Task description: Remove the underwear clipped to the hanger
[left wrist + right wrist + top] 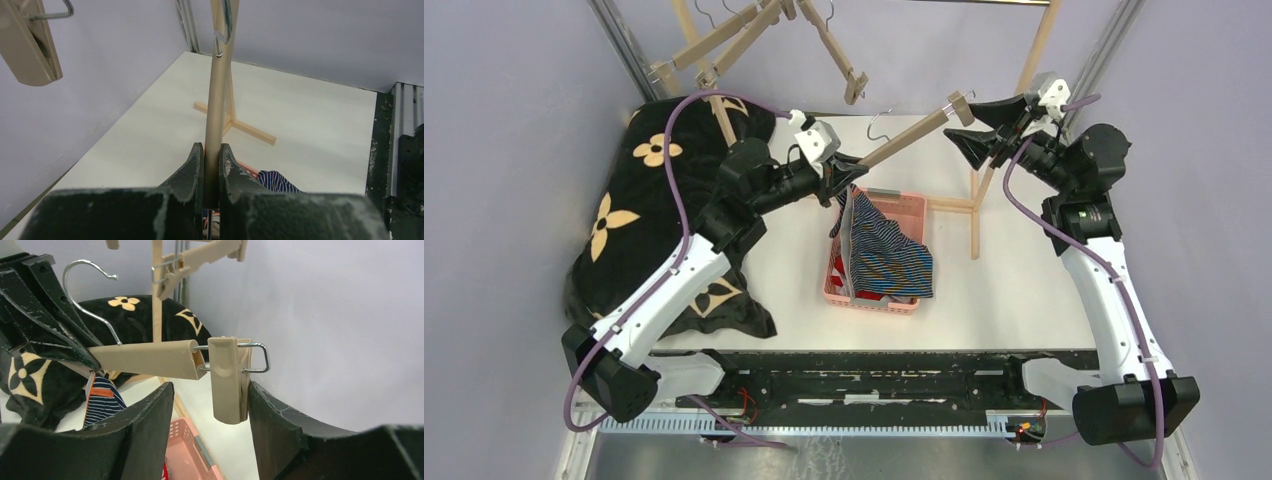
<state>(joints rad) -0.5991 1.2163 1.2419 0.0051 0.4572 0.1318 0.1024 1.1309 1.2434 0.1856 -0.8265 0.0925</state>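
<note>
Navy boxers [889,255], thin multicoloured stripes. Pink basket [911,207]. Red-and-white cloth [837,270] under them, possibly striped. Black blanket [639,200], tan flowers. Beige hanger [909,133]. White table [1004,290].

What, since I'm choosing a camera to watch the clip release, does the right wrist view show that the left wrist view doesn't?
Only right wrist: the end clip between the fingers of the open right gripper, and the black blanket. Only left wrist: the black rail at the table edge. Both: the hanger, the left gripper shut on its bar, and the striped boxers.
</note>
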